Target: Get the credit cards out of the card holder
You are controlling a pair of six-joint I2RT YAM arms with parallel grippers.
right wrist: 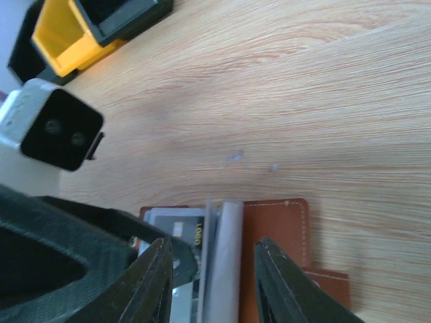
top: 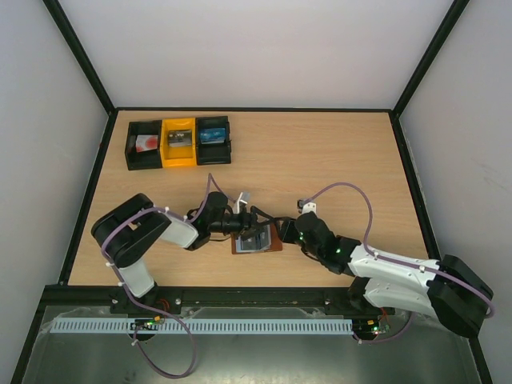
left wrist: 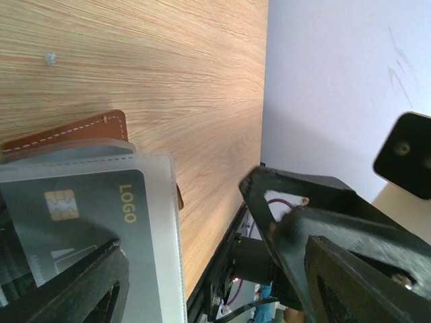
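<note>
The brown card holder (top: 258, 240) lies open on the table between the two arms. In the left wrist view its brown edge (left wrist: 74, 131) shows above a grey translucent pocket holding the black card (left wrist: 87, 202) with a gold chip and "LOGO". My left gripper (left wrist: 195, 256) is open wide, with one finger (left wrist: 74, 282) lying over that card. My right gripper (right wrist: 212, 276) is open and straddles the upright grey pocket leaves (right wrist: 225, 256) of the card holder (right wrist: 276, 229). The black card (right wrist: 178, 229) lies left of them. The blue card is hidden.
Three small bins stand at the back left: a black one (top: 144, 144), a yellow one (top: 178, 142) and a black one (top: 214, 138). The yellow bin also shows in the right wrist view (right wrist: 64, 40). The two grippers (top: 244, 224) (top: 280, 232) are close together over the card holder.
</note>
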